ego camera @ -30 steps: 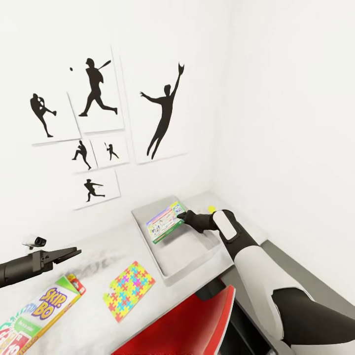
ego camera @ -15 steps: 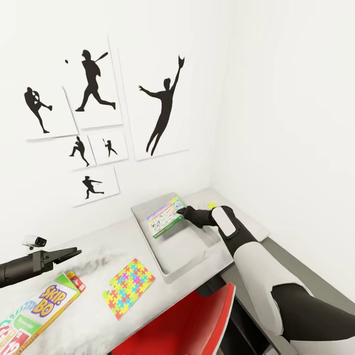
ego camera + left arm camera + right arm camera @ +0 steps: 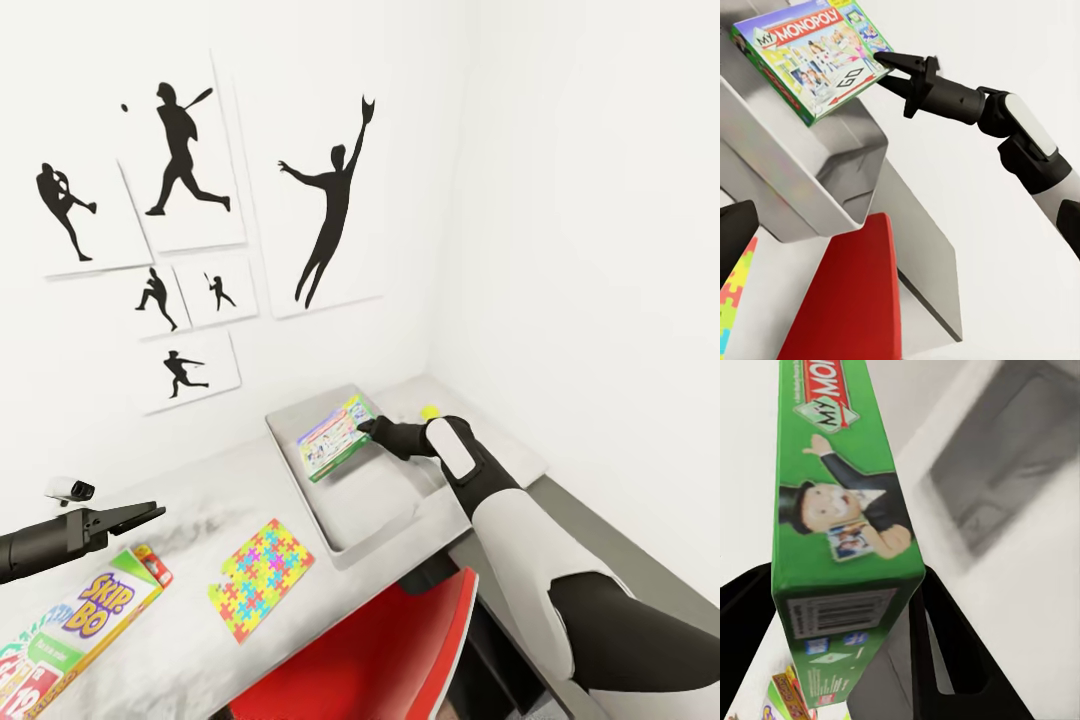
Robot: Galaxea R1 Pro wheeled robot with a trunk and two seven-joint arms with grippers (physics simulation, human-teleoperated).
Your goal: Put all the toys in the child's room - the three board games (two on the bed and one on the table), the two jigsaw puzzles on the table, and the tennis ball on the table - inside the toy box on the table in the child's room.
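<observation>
Green-edged board game (image 3: 335, 446) pinched by one edge in my right gripper (image 3: 368, 432), tilted above toy box (image 3: 300, 478) for release | left gripper (image 3: 150, 514) parted, idle near Skip-Bo box (image 3: 85, 620)

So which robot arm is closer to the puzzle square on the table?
Left. The left end effector hovers just beside the jigsaw puzzle, while the right end effector is over the toy box, holding the Monopoly box.
</observation>
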